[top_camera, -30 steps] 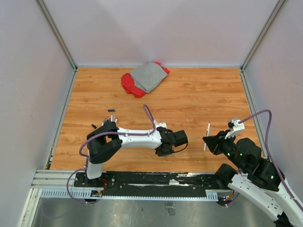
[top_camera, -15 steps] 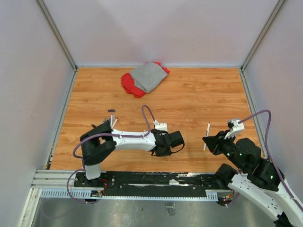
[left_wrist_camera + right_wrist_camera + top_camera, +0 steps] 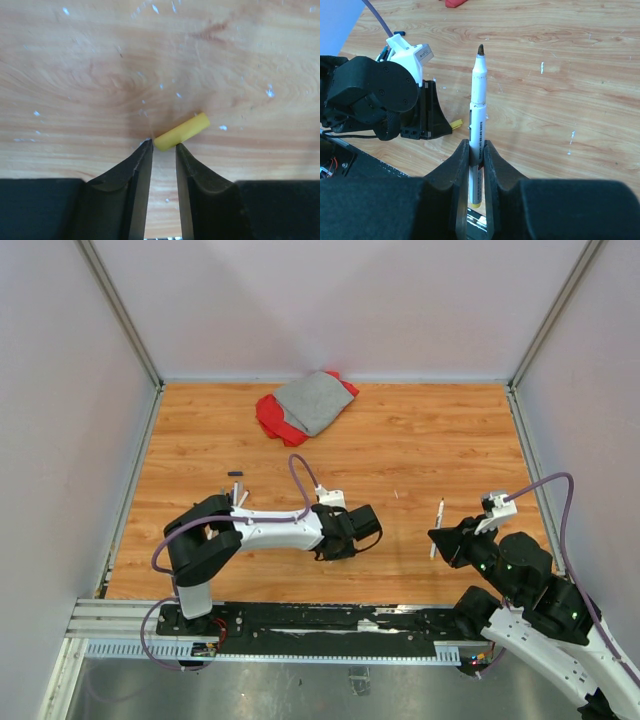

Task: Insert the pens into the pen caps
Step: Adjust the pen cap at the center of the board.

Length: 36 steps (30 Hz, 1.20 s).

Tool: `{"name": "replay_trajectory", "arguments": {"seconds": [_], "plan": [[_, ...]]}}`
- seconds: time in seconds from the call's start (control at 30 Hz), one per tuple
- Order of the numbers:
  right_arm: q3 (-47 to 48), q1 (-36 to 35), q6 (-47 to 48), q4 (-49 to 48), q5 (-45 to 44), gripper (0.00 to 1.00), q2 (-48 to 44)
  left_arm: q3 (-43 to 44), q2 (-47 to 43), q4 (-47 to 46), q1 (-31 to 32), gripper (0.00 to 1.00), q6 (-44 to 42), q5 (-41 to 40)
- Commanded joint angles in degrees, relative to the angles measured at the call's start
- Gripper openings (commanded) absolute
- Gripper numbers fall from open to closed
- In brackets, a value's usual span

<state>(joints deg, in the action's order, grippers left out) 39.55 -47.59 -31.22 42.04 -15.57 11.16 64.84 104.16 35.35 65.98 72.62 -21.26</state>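
The right gripper (image 3: 476,146) clamps a pen (image 3: 478,95) pointing to twelve o'clock — the left gripper (image 3: 163,145) stands slightly parted, yellow cap (image 3: 182,131) at one o'clock

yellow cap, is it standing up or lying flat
Lying flat: the yellow cap rests on its side on the wooden table, its near end at the tips of the open left claw.

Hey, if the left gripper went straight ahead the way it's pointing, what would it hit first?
The yellow cap, lying on the table just ahead of the left gripper, jaws open, though depth is unclear.
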Motion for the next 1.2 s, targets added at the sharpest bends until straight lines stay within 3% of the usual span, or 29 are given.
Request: {"name": "replay_trajectory", "arguments": {"seconds": [0.0,0.37,0.6,0.77,0.9,1.03,1.17], "plan": [[-0.2,-0.2,0.1,0.2,-0.8,0.06,-1.0,-3.1,5.6,8.1,-2.6,0.33,-2.7,-7.1],[0.0,-0.2,0.1,0.8,-1.1,0.06,-1.1,-0.7,-1.4,10.7,-2.7,0.53,-0.6,-12.4],[0.2,-0.2,0.4,0.9,-1.2,0.07,-0.7,7.5,1.1,10.0,0.2,0.83,-0.8,-14.0],[0.5,-0.2,0.8,1.5,-1.7,0.07,-0.7,7.3,0.2,5.4,0.5,0.92,-7.0,-13.9],[0.6,-0.2,0.9,1.6,-2.0,0.07,-0.7,0.7,-5.5,-6.1,0.5,0.96,-19.0,-10.2],[0.5,-0.3,1.0,1.2,-1.7,0.07,-0.5,-4.3,-10.0,-14.6,-0.1,0.97,-29.2,-4.6],[0.3,-0.2,0.9,0.9,-1.4,0.07,-0.2,-5.6,-10.7,-16.3,-1.8,0.96,-35.7,0.0]]}}
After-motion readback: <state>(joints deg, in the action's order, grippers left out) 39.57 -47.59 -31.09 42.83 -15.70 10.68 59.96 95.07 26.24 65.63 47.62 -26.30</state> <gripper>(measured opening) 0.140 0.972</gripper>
